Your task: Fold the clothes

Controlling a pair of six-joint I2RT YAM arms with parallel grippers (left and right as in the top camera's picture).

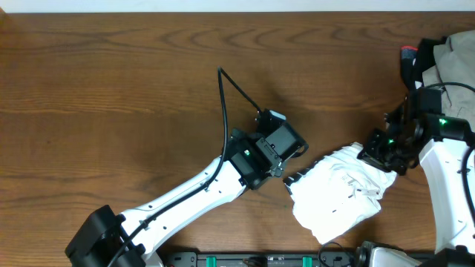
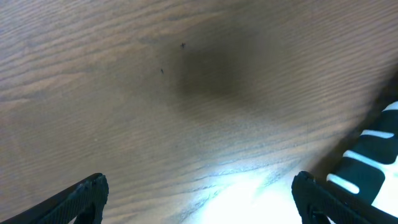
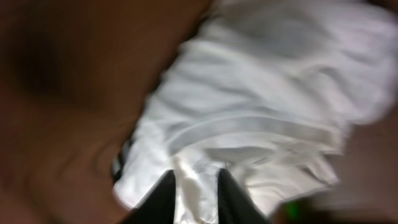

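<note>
A white, wrinkled cloth bundle with black stripes [image 1: 341,194], the clothes, lies on the brown wooden table [image 1: 111,89], right of the table's middle and near its front edge. Its long axis runs diagonally from the table's front toward its right rear, and a black-striped end [image 1: 295,179] points at the table's middle. The left gripper [image 2: 199,198] hangs over the table's middle, its 2 fingers spread wide, holding nothing. The right gripper [image 3: 196,194], toward the table's right side, has its 2 fingers nearly together with nothing between them. It seems to be moving empty above the cloth, though that view is blurred. A lift on just 1 pinch could drag the loose layers open, or slide the bundle off the table's front edge.
</note>
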